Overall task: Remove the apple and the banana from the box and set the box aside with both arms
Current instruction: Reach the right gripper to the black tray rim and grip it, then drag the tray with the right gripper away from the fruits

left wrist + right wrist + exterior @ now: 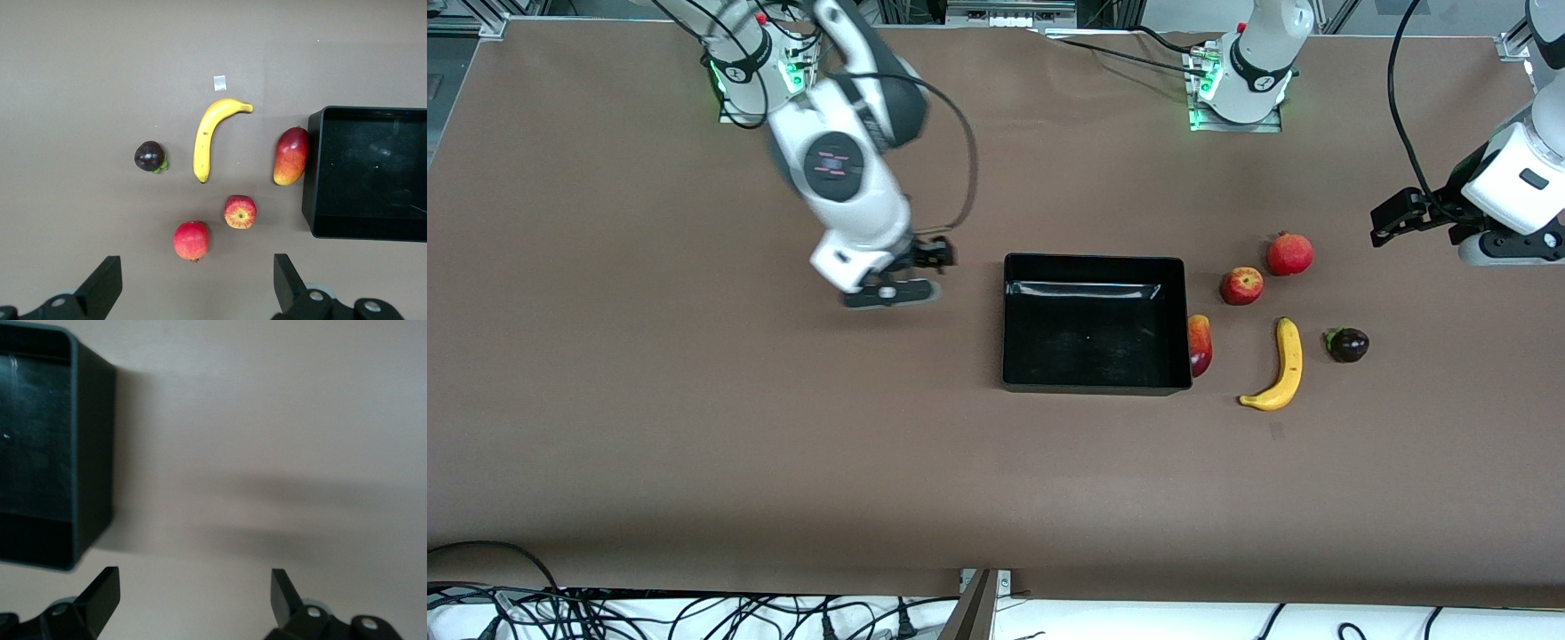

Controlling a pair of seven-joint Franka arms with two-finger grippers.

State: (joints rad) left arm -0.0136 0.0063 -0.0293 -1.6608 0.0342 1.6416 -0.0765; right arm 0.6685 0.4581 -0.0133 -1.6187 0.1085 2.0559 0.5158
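The black box (pixel 1094 338) stands empty mid-table; it also shows in the left wrist view (pixel 373 173) and the right wrist view (pixel 93 453). The yellow banana (pixel 1282 366) (pixel 207 137) and the small red apple (pixel 1241 285) (pixel 240 211) lie on the table beside the box, toward the left arm's end. My left gripper (pixel 1385 227) (pixel 197 280) is open and empty, up over the table past the fruits at the left arm's end. My right gripper (pixel 920 271) (pixel 193 587) is open and empty, well up over bare table beside the box at the right arm's end.
A red-yellow mango (pixel 1200 345) (pixel 291 156) lies against the box wall. A round red pomegranate-like fruit (pixel 1289 253) (pixel 191 240) lies beside the apple. A dark purple fruit (pixel 1348 344) (pixel 149 156) lies beside the banana. Cables run along the table's front edge.
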